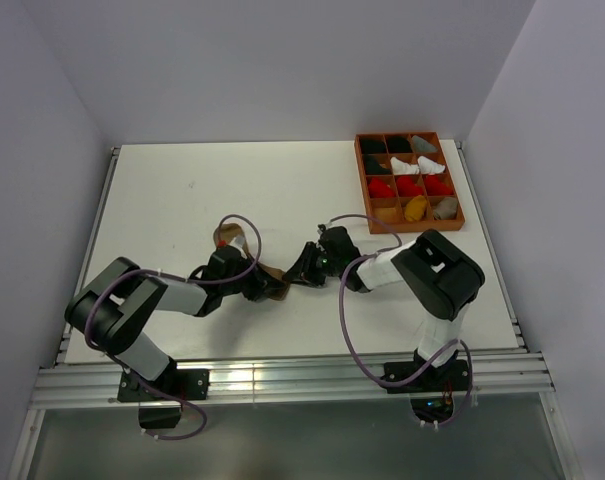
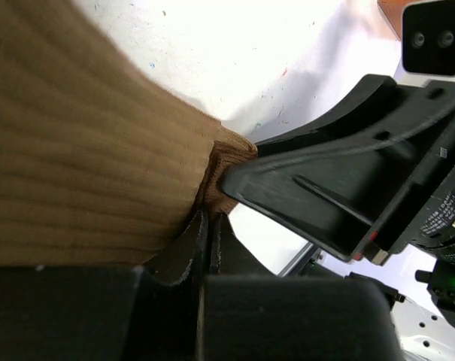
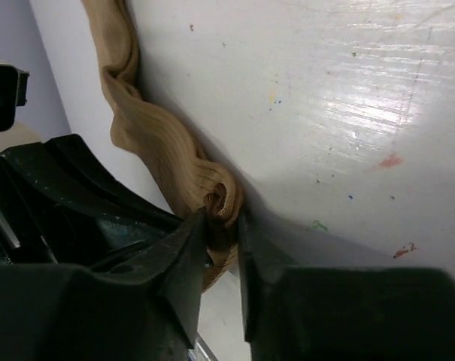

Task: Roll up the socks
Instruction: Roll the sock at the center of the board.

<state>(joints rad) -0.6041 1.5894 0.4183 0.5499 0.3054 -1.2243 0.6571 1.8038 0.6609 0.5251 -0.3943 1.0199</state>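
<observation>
You have both end effectors on the same light brown sock [image 3: 156, 139]. It lies on the worktop [image 1: 182, 190], a little nearer than the middle, between the two arms. The right end effector [image 3: 221, 248] is closed on the curled tip of the sock, with the fabric pinched between its two fingers. The left end effector [image 2: 206, 242] also looks closed on the sock, just beside that tip, with ribbed fabric squeezed in the narrow gap of its fingers. The rest of the sock runs away from the arms toward its other end [image 1: 228, 236], loose and twisted.

The main risk, I think, comes from the two end effectors themselves. They are nearly touching, so any turn of one wrist to begin the roll may knock the other. A second risk is that the right pinch holds only a small piece of the tip. If you pull instead of turn, the fabric can slip out and the small curl will open. The long part is also twisted, so the roll may come out crooked.

For room, you are well placed. There is free worktop toward the far side and to the left. The near edge is not far from the grip point, so roll away from it. The compartment tray [image 1: 357, 185] with its rolled bundles stands well apart at the far right
</observation>
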